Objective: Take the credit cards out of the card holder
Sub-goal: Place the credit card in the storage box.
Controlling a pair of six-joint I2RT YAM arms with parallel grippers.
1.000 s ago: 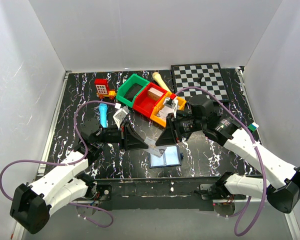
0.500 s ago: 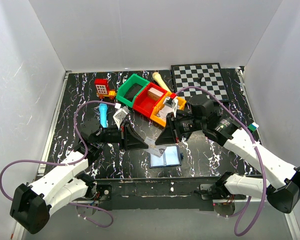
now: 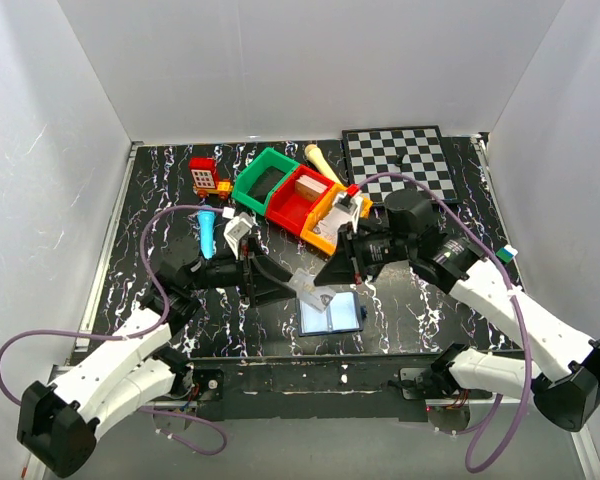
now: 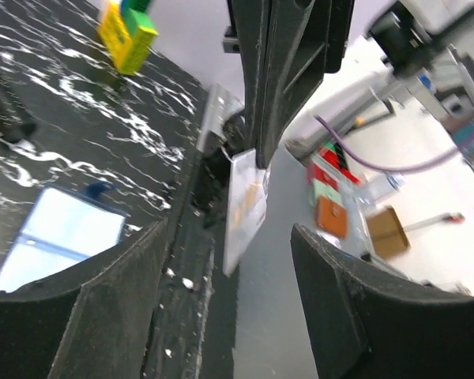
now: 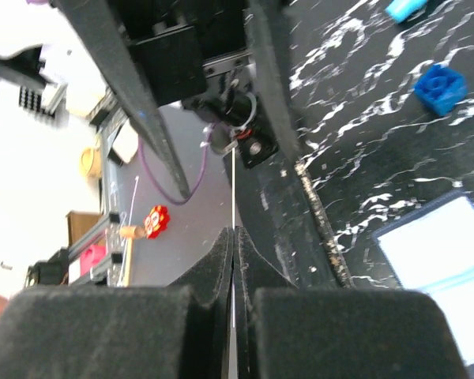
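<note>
The card holder (image 3: 331,313) lies open on the black marbled table, its pale blue panels up; it also shows in the left wrist view (image 4: 63,237) and the right wrist view (image 5: 442,253). Just above it a pale credit card (image 3: 308,284) hangs in the air. My right gripper (image 3: 330,276) is shut on that card, which appears edge-on as a thin white line (image 5: 234,181) between the pressed fingertips (image 5: 235,237). My left gripper (image 4: 237,316) stands open, its fingers apart on either side of the card (image 4: 245,209) without touching it.
Green (image 3: 265,180), red (image 3: 300,200) and orange (image 3: 330,225) bins sit behind the grippers. A checkerboard (image 3: 405,160) lies at the back right, a red toy (image 3: 204,175) and a light blue object (image 3: 208,230) at the left. A small blue cube (image 5: 441,87) lies near the holder.
My left gripper has opened and let go of the card, drawing back slightly. The right gripper has closed fully on the card and now holds it alone.
</note>
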